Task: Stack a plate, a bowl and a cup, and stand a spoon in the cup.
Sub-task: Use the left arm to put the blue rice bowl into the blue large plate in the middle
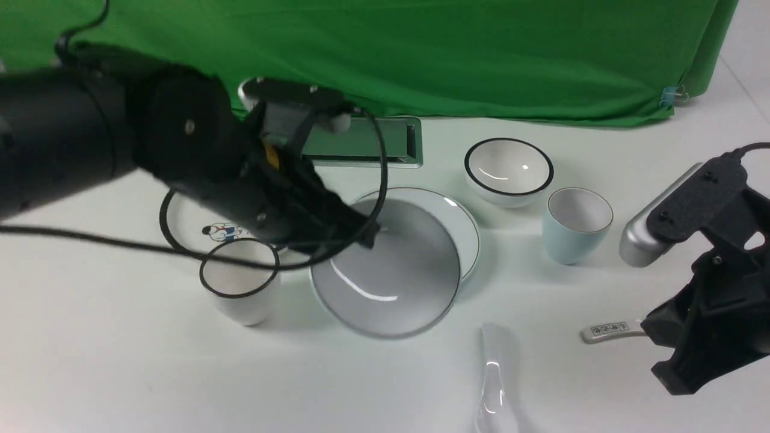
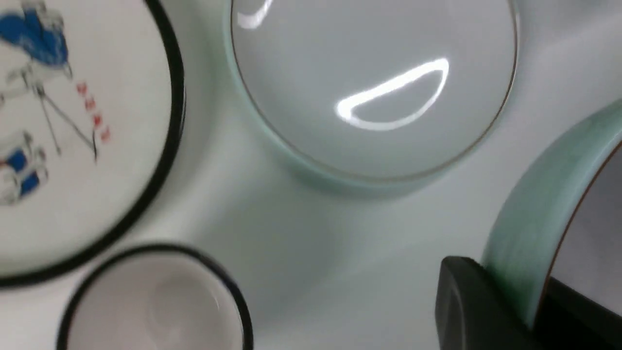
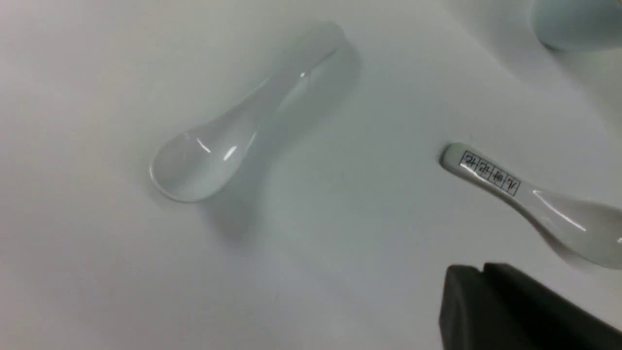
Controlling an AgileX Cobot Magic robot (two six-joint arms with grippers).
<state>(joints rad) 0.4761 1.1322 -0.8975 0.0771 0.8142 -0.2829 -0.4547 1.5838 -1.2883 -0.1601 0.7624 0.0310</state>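
My left gripper (image 1: 363,236) is shut on the rim of the wide pale bowl (image 1: 385,273), which tilts toward the camera in front of and partly over the pale plate (image 1: 466,225). In the left wrist view the fingers (image 2: 461,296) clamp the bowl's wall (image 2: 534,214), with the plate (image 2: 374,87) beyond. The pale blue cup (image 1: 574,225) stands upright to the plate's right. The plain white spoon (image 1: 496,379) (image 3: 233,141) lies near the front edge. My right gripper (image 1: 668,370) (image 3: 481,272) hovers shut and holds nothing, beside the spoon.
A cartoon plate (image 1: 180,225) (image 2: 73,126) and a black-rimmed white cup (image 1: 240,288) (image 2: 155,301) sit under my left arm. A small black-rimmed bowl (image 1: 508,171) stands behind the cup. A patterned spoon (image 1: 607,331) (image 3: 529,204) lies next to my right gripper. A green cloth (image 1: 421,54) hangs at the back.
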